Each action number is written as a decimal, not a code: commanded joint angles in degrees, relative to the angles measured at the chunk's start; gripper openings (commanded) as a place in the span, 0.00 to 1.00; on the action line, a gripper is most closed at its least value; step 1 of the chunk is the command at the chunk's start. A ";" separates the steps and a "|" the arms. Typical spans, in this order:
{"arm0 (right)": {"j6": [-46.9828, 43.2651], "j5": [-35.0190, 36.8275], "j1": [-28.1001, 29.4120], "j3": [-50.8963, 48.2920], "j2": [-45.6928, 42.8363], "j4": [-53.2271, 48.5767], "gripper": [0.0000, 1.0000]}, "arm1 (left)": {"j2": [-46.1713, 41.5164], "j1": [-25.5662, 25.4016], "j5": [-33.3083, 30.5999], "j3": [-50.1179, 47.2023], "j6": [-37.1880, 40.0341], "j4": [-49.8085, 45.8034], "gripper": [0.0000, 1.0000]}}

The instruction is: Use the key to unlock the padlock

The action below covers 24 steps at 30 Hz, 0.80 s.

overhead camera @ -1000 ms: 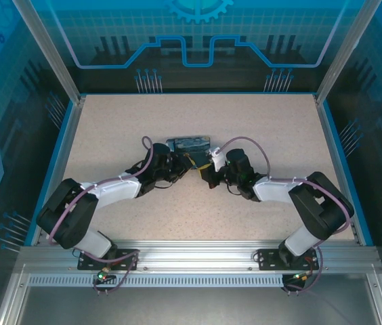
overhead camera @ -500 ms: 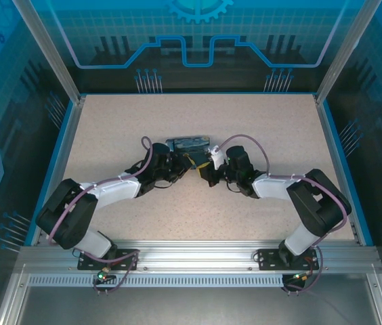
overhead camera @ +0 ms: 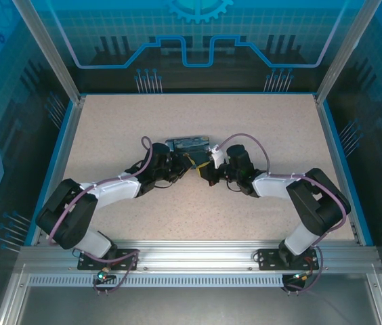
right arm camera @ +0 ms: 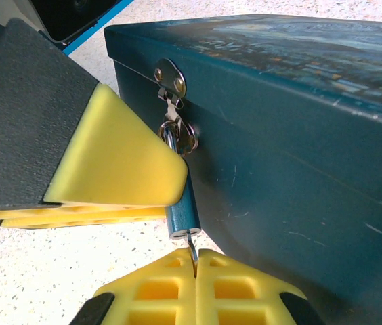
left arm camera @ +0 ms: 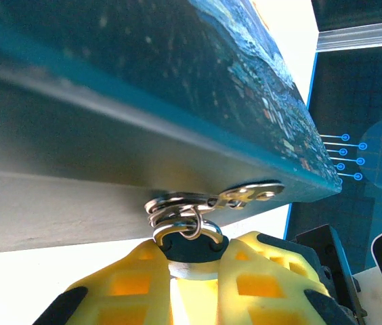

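My left claw (left arm camera: 191,263) clamps the tiny dark-blue metal padlock (right arm camera: 183,213), right claw (right arm camera: 194,267) pinches the thin grey metal key (right arm camera: 192,245) in its keyhole, so I'd twist gently.

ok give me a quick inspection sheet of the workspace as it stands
surface: speckled beige tabletop, painted tin near its middle
job's things: padlock hangs from the tin's hasp; key is in the padlock's bottom end
clutter: nothing seen
grippers: left pincer shut on the padlock body; right pincer shut on the key
cables: purple cable looped along the left arm and the right arm
surroundings: blue printed walls; aluminium frame at the near edge
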 commanded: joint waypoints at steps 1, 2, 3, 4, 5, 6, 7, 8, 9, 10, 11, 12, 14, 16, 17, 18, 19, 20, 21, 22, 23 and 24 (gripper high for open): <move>-0.04 -0.81 -0.25 2.31 -0.74 3.64 0.02 | -1.82 -1.40 4.43 0.82 0.40 0.52 0.04; -0.09 -0.69 -0.40 1.60 -1.06 3.73 0.03 | -1.85 -1.37 4.10 0.79 0.30 0.57 0.04; -0.01 -0.70 -0.74 0.92 -1.28 3.73 0.05 | -1.90 -1.42 3.87 0.87 0.30 0.52 0.03; 0.08 -0.86 -1.09 0.33 -1.52 3.84 0.06 | -1.95 -1.35 3.65 0.94 0.33 0.51 0.03; 0.17 -1.19 -1.54 -0.34 -1.71 3.83 0.08 | -1.97 -1.32 3.38 1.04 0.23 0.39 0.03; 0.31 -1.47 -1.92 -0.88 -2.05 3.81 0.09 | -1.94 -1.31 3.16 1.05 0.22 0.34 0.02; 0.26 -1.78 -2.37 -1.49 -2.47 3.74 0.12 | -1.95 -1.30 2.89 1.04 0.24 0.26 0.02; 0.20 -1.85 -2.60 -1.98 -2.89 3.77 0.15 | -1.91 -1.32 2.80 1.10 0.20 0.26 0.02; 0.02 -1.89 -2.82 -2.72 -3.49 3.69 0.18 | -1.88 -1.33 2.68 1.14 0.25 0.26 0.02; -0.16 -1.94 -3.09 -3.27 -4.18 3.44 0.21 | -1.90 -1.35 2.62 1.07 0.25 0.31 0.02; -0.45 -2.18 -3.30 -3.76 -4.72 3.19 0.24 | -1.80 -1.20 2.42 1.06 0.25 0.39 0.02; -0.76 -2.68 -3.60 -4.18 -5.37 2.73 0.27 | -1.73 -1.24 2.37 1.01 0.15 0.38 0.01; -1.08 -4.18 -4.46 -5.02 -6.56 1.96 0.32 | -1.60 -1.13 2.22 0.87 0.01 0.64 0.01; -1.01 -6.16 -5.51 -6.15 -7.84 2.05 0.36 | -1.55 -0.99 2.16 0.89 0.00 0.64 0.01; -0.76 -6.81 -5.95 -6.62 -8.50 1.90 0.38 | -1.58 -1.00 2.16 0.75 0.00 0.72 0.01; -0.55 -7.64 -6.40 -6.92 -9.02 1.63 0.39 | -1.53 -0.97 2.23 0.77 -0.01 0.95 0.01; -0.13 -8.41 -6.77 -7.13 -9.35 1.40 0.40 | -1.42 -0.96 2.22 0.77 -0.08 0.97 0.01; 1.05 -9.03 -7.15 -7.12 -9.54 1.28 0.40 | -1.46 -1.01 2.31 0.82 -0.21 1.15 0.01; 2.43 -10.21 -7.46 -7.12 -9.41 1.81 0.40 | -1.43 -1.00 2.42 0.82 -0.35 1.37 0.01; 4.06 -11.42 -7.51 -7.04 -9.09 2.55 0.40 | -1.44 -0.94 2.42 0.80 -0.42 1.52 0.01; 5.94 -12.25 -7.49 -6.74 -8.55 2.91 0.40 | -1.46 -1.01 2.40 0.89 -0.57 1.65 0.01; 7.90 -13.47 -7.36 -6.49 -7.78 3.77 0.39 | -1.32 -1.01 2.56 0.86 -0.68 1.90 0.01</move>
